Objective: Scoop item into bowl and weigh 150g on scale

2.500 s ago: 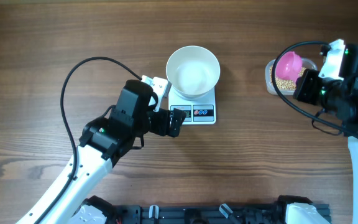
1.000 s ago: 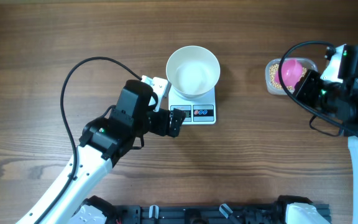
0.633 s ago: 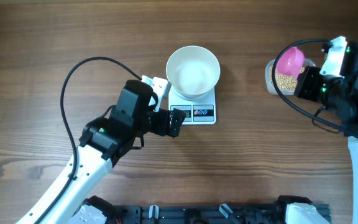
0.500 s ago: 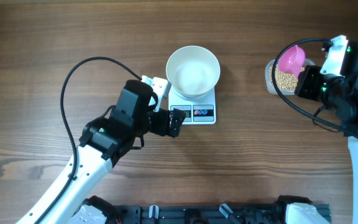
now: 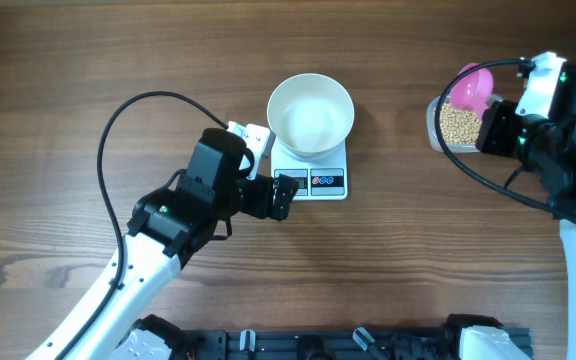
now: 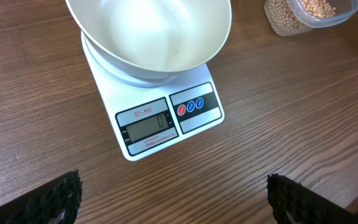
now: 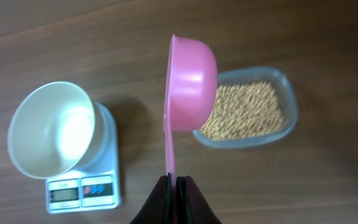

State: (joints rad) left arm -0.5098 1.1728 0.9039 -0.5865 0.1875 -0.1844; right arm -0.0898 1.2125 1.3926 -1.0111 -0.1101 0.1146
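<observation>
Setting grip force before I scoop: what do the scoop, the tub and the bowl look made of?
Scoop: likely pink plastic, smooth, thin-walled, slightly glossy. Tub: clear plastic; beans show through its wall. Bowl: glossy white, ceramic or melamine; cannot tell which.

empty white bowl (image 5: pixel 310 115) atop scale (image 5: pixel 326 182), beans (image 5: pixel 457 126) apart

Right tool (image 7: pixel 176 185) clamped tight on the thin handle of a pink scoop (image 7: pixel 191 87). The scoop cup stands ahead of the tool, turned on edge, open face to the tool's left; contents not visible. Ahead-right, partly behind the cup: clear tub (image 7: pixel 253 138) of tan beans (image 7: pixel 244 112). Ahead-left: white bowl (image 7: pixel 48 130) sitting on the scale (image 7: pixel 109 162). All on the wood bench (image 7: pixel 291 186).
</observation>
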